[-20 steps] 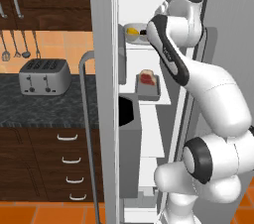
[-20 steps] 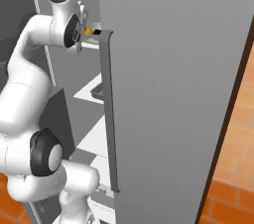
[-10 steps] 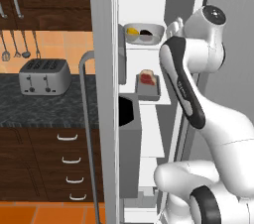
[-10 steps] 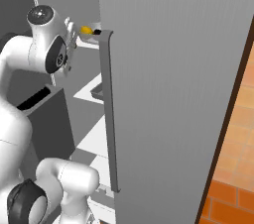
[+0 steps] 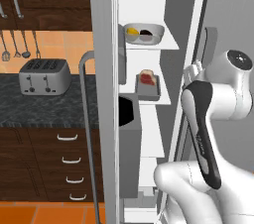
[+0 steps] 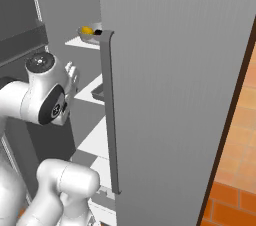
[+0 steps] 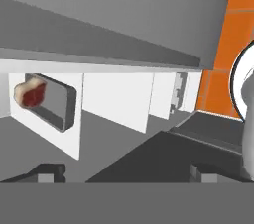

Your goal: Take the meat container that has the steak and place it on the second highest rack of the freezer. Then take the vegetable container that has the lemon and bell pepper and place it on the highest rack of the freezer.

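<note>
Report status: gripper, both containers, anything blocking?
Gripper open, empty. Meat container with steak on second rack; vegetable container on top rack. Nothing in the way.

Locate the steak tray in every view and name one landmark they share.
Left base view: tray on the second-highest shelf, centre, steak inside.
Right base view: only its corner shows beside the door handle.
Hand view: tray at left.
Shared landmark: the white shelf under it.
</note>
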You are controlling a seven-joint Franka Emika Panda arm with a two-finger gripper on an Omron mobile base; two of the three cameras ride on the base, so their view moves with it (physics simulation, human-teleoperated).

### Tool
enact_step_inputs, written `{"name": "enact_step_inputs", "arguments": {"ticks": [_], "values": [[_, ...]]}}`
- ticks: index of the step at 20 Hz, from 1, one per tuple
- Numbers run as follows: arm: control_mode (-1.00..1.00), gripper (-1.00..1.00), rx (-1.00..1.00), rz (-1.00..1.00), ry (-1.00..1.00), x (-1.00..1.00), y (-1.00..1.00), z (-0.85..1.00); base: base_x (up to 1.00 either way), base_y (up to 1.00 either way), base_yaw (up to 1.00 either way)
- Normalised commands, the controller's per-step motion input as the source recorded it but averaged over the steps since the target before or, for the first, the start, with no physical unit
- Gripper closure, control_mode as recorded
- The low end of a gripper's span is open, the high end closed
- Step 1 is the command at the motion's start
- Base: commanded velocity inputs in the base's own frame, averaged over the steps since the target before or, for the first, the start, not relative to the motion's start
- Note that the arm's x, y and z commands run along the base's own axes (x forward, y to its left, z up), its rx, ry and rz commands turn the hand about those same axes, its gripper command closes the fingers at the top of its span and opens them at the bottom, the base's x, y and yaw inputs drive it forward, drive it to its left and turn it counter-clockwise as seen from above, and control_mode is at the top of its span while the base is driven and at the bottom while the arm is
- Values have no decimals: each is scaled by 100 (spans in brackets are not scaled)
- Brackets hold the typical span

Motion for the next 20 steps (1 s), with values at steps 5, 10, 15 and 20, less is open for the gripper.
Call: {"name": "enact_step_inputs", "arguments": {"ticks": [5,10,15,20], "values": [[-100,-100,0,0,11,-100,-34,-100,0,0,0],[-100,-100,-7,0,9,-100,-13,-100,0,0,0],[-100,-100,-17,5,4,-100,2,-100,0,0,0],[-100,-100,-6,61,-5,-83,-2,-45,0,0,0]]}}
